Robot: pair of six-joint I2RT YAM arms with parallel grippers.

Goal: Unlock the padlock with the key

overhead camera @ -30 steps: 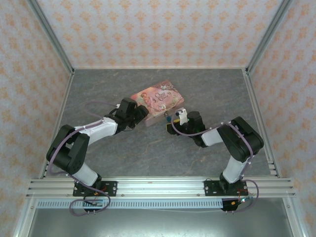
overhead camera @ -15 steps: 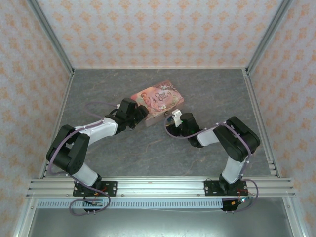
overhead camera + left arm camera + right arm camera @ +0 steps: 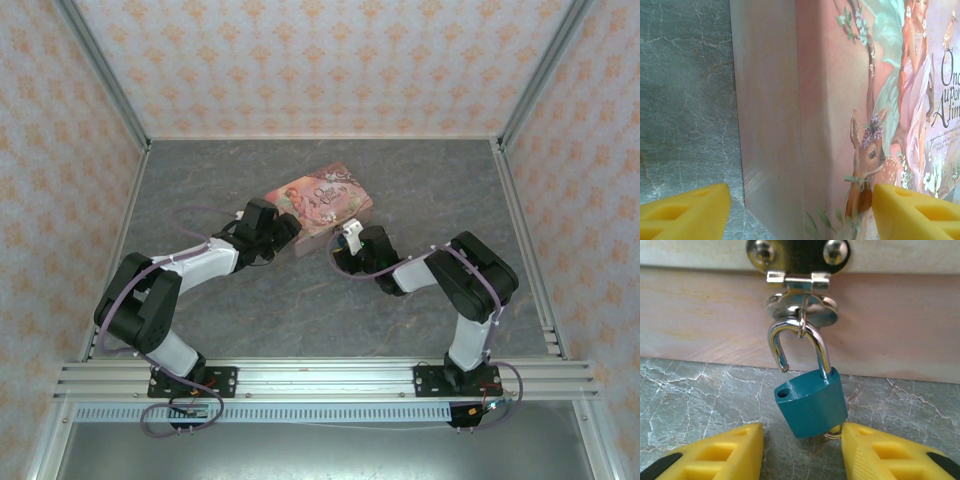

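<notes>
The teal padlock (image 3: 812, 402) hangs tilted from the metal hasp (image 3: 801, 305) on the front of the pink tin (image 3: 318, 205). Its silver shackle (image 3: 799, 347) stands open, the left end lifted out of the body. A small bit of metal (image 3: 834, 432), apparently the key, peeks from under the padlock; the rest is hidden. My right gripper (image 3: 801, 450) is open, a yellow finger on either side of the padlock's lower part and close to it. My left gripper (image 3: 800, 215) is open astride the tin's near-left corner (image 3: 770, 165).
The tin lies at an angle on the grey marbled table (image 3: 300, 310), roughly mid-table. Patterned walls and aluminium rails (image 3: 525, 230) close in the workspace. Both arms reach inward and meet at the tin's near side.
My right gripper has moved left and in toward the tin's front, its forearm swinging with it. The left arm and the tin have stayed put.
</notes>
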